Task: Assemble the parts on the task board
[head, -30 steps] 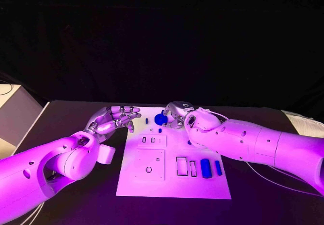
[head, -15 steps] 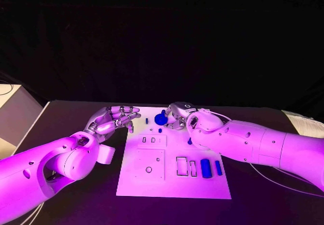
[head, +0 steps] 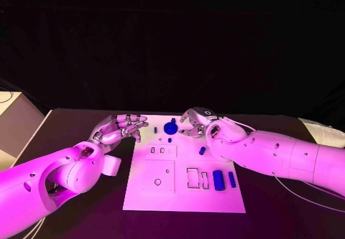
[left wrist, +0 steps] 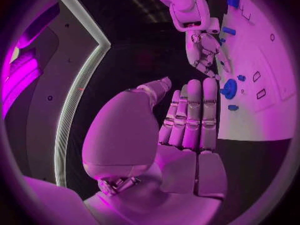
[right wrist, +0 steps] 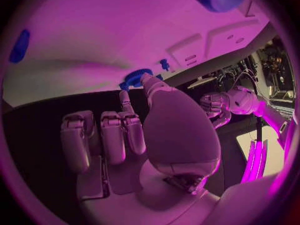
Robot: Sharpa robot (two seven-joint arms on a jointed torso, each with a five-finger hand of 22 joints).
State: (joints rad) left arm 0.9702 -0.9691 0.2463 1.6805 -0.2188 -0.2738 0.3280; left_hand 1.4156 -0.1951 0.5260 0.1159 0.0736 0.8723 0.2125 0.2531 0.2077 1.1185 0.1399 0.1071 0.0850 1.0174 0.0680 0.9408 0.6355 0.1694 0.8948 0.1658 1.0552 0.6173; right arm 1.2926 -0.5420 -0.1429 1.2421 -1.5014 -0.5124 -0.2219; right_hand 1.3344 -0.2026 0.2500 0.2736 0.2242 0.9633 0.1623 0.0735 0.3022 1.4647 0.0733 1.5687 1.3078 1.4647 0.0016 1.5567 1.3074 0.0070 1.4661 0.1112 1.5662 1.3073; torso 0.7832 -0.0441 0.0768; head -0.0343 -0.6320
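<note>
Right hand [head: 195, 121] sits at far edge of the task board [head: 180, 194], fingers apart, thumb tip near the round blue part [head: 170, 128] — holds nothing. Left hand [head: 118, 127] hovers beside board, fingers straight, empty.

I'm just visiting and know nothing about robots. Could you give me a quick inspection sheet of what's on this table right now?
Surface: black table, bearing the white task board.
Job's things: a round blue part at the board's far end; small blue parts lying near its right edge.
Clutter: nothing seen.
Hands: left hand is beside the board's far left corner, fingers together, holding nothing; right hand has its fingertips next to the round part, contact unclear.
Cables: a thin white cable under the right arm.
Surroundings: dark backdrop.
</note>
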